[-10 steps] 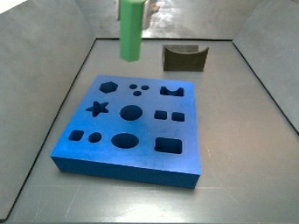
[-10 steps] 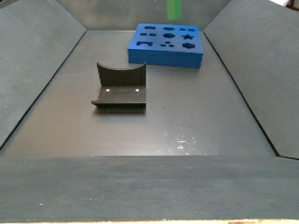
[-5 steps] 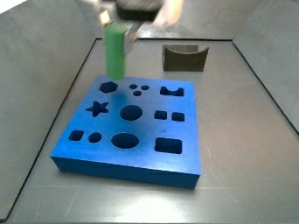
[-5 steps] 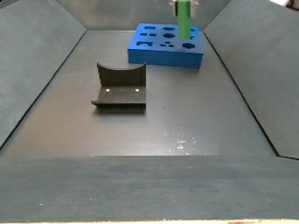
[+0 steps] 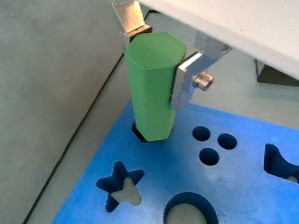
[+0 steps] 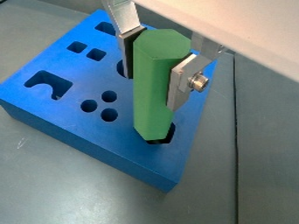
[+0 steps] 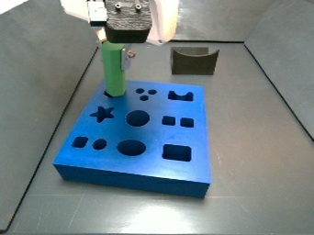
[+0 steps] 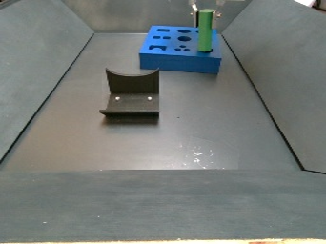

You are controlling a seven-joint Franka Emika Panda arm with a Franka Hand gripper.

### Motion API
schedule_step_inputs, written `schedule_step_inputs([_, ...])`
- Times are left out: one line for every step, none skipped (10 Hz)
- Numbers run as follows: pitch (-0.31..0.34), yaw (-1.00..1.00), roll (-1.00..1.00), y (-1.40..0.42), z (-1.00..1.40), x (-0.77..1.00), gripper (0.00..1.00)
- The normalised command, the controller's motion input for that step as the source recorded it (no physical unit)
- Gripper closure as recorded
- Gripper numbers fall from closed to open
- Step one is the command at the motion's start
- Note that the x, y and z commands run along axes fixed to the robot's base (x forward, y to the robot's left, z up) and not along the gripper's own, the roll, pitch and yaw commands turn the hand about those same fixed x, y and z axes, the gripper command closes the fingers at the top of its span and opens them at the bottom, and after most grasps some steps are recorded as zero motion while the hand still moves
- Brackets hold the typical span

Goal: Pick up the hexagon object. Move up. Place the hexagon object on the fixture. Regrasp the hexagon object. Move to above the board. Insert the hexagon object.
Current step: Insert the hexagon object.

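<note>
Grey walls are enclosing the surface while your tool [image 5: 158, 54] is clenching the upright green bar [image 5: 152, 87], its foot just over the blue board's [image 6: 70, 87] hexagon hole, so you are inserting; lower straight, then release.

Gripper [image 7: 117, 44] over board's [image 7: 153, 151] far-left corner in a side view, fingers [image 6: 184, 81] either side of hexagon object [image 6: 158, 83], which stands upright w/ lower end just over the corner hole; seen in both wrist views. Fixture [image 7: 194, 61] behind board, well apart. Board and fixture [image 8: 130, 96] both sit on the floor [image 8: 192, 133].
</note>
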Motion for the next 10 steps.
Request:
schedule_step_inputs([-0.217, 0.13, 0.00, 0.13, -0.26, -0.47, 1.00])
schedule_step_inputs([-0.226, 0.00, -0.09, 0.02, -0.16, -0.37, 1.00])
schedule_step_inputs([0.000, 0.00, 0.00, 0.02, 0.00, 0.00, 1.00])
schedule_step_inputs([-0.006, -0.14, 0.00, 0.15, -0.04, -0.47, 1.00])
schedule_step_inputs([-0.091, -0.41, 0.05, 0.00, -0.17, -0.81, 1.00])
schedule_step_inputs([-0.077, -0.19, 0.00, 0.00, -0.01, -0.29, 1.00])
schedule_step_inputs([0.000, 0.00, 0.00, 0.00, -0.04, 0.02, 1.00])
schedule_step_inputs([-0.131, 0.34, -0.31, -0.13, -0.44, 0.01, 1.00])
schedule_step_inputs([-0.009, 0.78, -0.28, -0.19, -0.56, 0.25, 1.00])
schedule_step_inputs([0.000, 0.77, -0.16, -0.16, -0.46, 0.39, 1.00])
